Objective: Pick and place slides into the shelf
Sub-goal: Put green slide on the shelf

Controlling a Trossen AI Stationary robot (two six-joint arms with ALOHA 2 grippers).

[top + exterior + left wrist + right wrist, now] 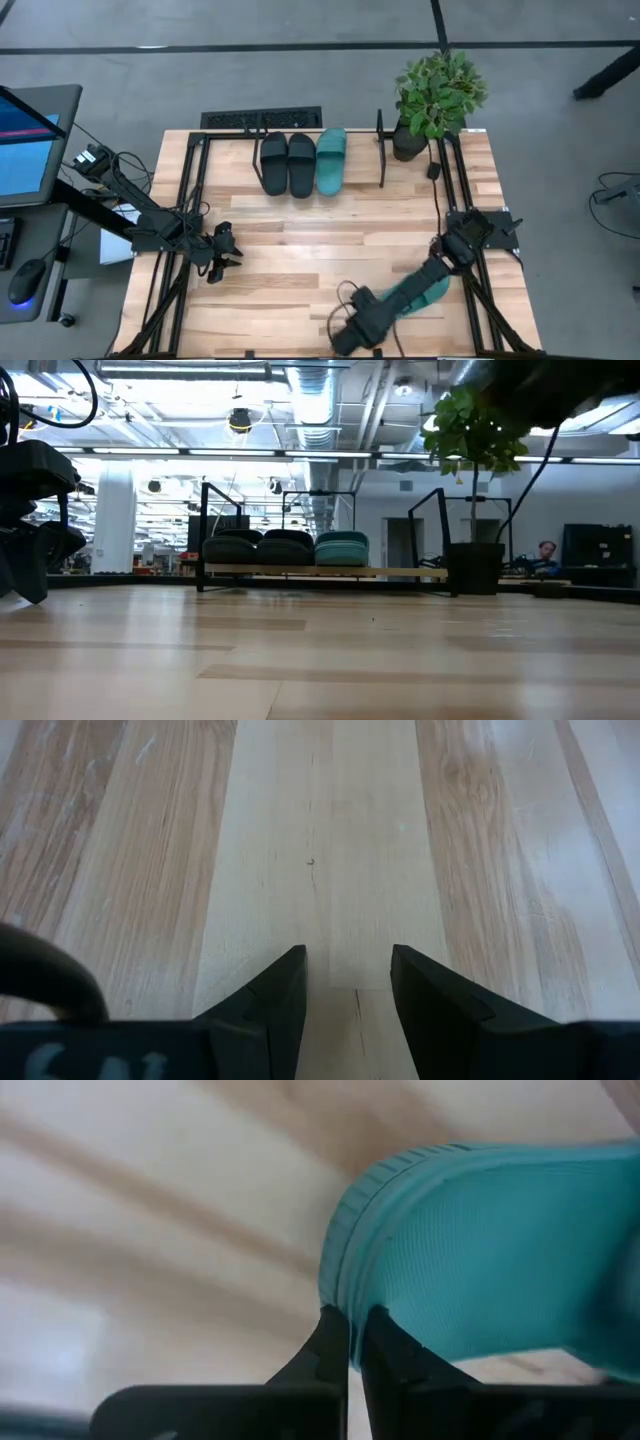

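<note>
High view: we count three slides [302,163] on shelf [381,150], two black, one teal. Fourth, teal slide [418,291], lies near front right of tabletop [300,250], right pincer [383,308] on its end. Left pincer [228,258] waits mid-left, holding nothing.

Low view: we see shelf with free slot beside teal one.

Left wrist: fingers apart, bare wood between.

Right wrist: fingers clamped on teal slide's rim. We judge grasp step made; next calls for lift, carry to free slot.
</note>
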